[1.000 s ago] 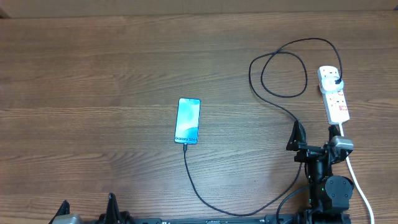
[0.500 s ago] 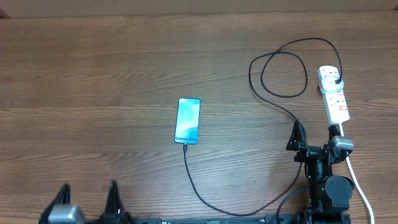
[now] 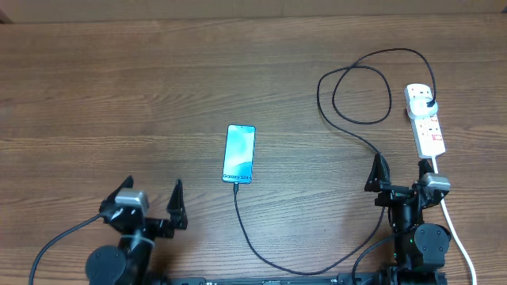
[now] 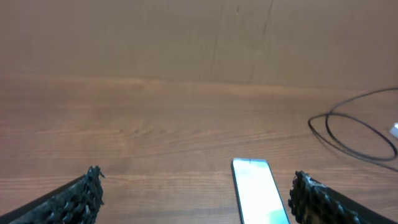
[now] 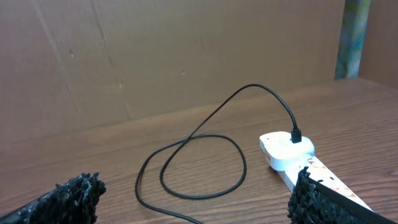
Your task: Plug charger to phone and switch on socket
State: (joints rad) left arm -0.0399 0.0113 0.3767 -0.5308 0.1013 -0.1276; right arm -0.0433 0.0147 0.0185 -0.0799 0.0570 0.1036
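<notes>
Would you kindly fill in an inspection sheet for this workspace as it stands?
Surface: wood-grain table.
Job's things: phone lit, face up, mid-table; power strip at right, switch state unreadable.
Clutter: nothing seen.
Grippers: left gripper open, empty; right gripper open, empty.
Cables: black charger cable runs looped from the phone's near edge to its plug in the strip; white cord leaves the strip.
Surroundings: brown board wall behind.

small "Galaxy" wording on phone (image 3: 239,153) screen, red markings on socket (image 3: 426,120) too small to read
</notes>
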